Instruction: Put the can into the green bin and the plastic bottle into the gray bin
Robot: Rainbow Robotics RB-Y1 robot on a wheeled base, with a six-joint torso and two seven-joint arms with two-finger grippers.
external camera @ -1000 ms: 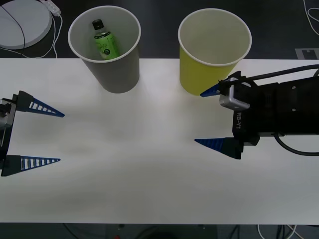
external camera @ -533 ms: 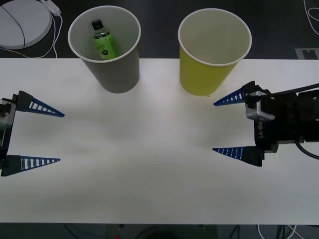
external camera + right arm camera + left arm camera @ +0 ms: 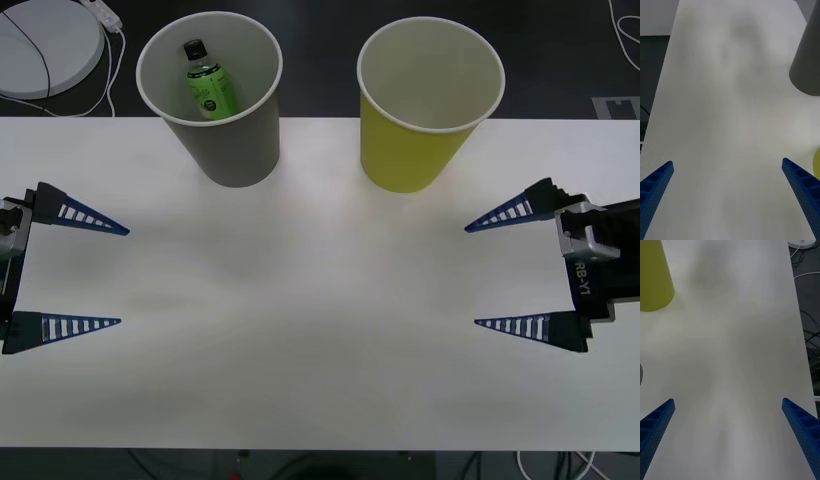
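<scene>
The gray bin (image 3: 232, 140) stands upright at the table's back left, with the plastic bottle (image 3: 207, 82) leaning inside it, black cap up. To its right stands the green bin (image 3: 415, 150); what I see of its inside looks pale and bare. The can is out of view. My left gripper (image 3: 124, 277) is open at the left edge, nothing between its fingers. Open too, my right gripper (image 3: 470, 276) is at the right edge, in front and to the right of the green bin, apart from it. The right wrist view shows the gray bin (image 3: 808, 56), the left wrist view the green bin (image 3: 653, 277).
The white table (image 3: 320, 380) spreads bare between the two grippers. A white round disc (image 3: 45, 45) with a cable lies on the dark floor beyond the table's back left corner. More cables (image 3: 808, 337) lie on the floor past the table's edge.
My right gripper has drawn back to the right, away from the green bin, staying open. The left gripper, both bins and the bottle have not moved.
</scene>
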